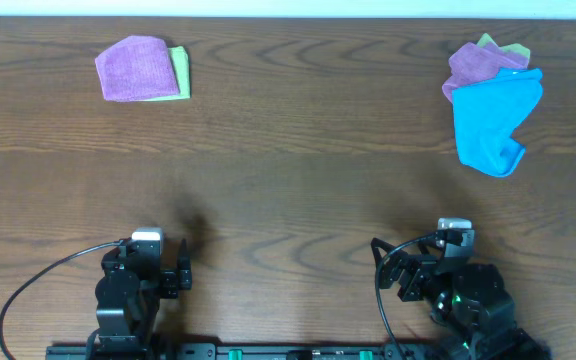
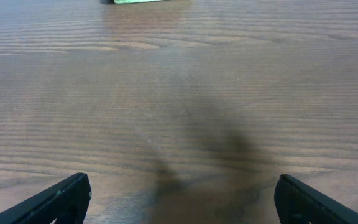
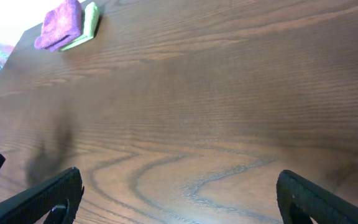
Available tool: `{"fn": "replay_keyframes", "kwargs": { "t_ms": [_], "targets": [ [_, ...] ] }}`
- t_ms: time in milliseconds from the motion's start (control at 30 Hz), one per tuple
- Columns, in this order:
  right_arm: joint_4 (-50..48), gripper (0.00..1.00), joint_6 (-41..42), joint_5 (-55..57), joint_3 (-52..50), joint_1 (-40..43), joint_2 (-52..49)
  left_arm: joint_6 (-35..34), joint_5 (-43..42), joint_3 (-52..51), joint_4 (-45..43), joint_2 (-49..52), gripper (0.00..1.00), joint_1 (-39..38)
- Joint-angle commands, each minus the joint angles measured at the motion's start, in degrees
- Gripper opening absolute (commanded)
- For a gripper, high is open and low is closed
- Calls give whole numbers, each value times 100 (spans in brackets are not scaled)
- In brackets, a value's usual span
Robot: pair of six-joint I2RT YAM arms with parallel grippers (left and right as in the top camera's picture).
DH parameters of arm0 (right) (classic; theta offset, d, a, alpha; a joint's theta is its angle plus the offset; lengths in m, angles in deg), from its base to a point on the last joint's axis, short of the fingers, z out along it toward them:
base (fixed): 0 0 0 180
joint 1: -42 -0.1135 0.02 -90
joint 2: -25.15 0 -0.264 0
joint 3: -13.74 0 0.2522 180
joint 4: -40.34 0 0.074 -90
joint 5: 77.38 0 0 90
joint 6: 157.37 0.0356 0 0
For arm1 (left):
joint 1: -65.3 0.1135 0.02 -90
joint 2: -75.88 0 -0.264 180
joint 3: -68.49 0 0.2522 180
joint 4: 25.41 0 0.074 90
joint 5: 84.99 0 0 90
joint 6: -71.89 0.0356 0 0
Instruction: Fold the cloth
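Note:
A crumpled blue cloth (image 1: pixel 496 122) lies at the far right of the table, overlapping a rumpled purple cloth (image 1: pixel 476 64) and a green cloth (image 1: pixel 509 48) behind it. At the far left a folded purple cloth (image 1: pixel 133 68) sits on a folded green cloth (image 1: pixel 179 72); this stack also shows in the right wrist view (image 3: pixel 59 26). My left gripper (image 2: pixel 180 198) is open and empty near the front left edge. My right gripper (image 3: pixel 179 198) is open and empty near the front right edge. Both are far from the cloths.
The wooden table (image 1: pixel 288 190) spans the whole view. The two arm bases (image 1: pixel 133 290) (image 1: pixel 463 295) sit at the front edge with cables trailing beside them.

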Motion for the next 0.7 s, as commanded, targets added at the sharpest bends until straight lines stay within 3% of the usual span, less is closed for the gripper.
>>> {"fn": "replay_keyframes", "kwargs": {
  "t_ms": [0,367,667],
  "targets": [
    [0,99,79,61,-31,46,31,120,61,-37,17,-52,95,17],
    [15,99,66,68,-31,46,31,122,61,-37,20,-52,95,17],
    [809,99,17,358,-44,306,90,122,61,-37,17,-52,95,17]
  ]
}}
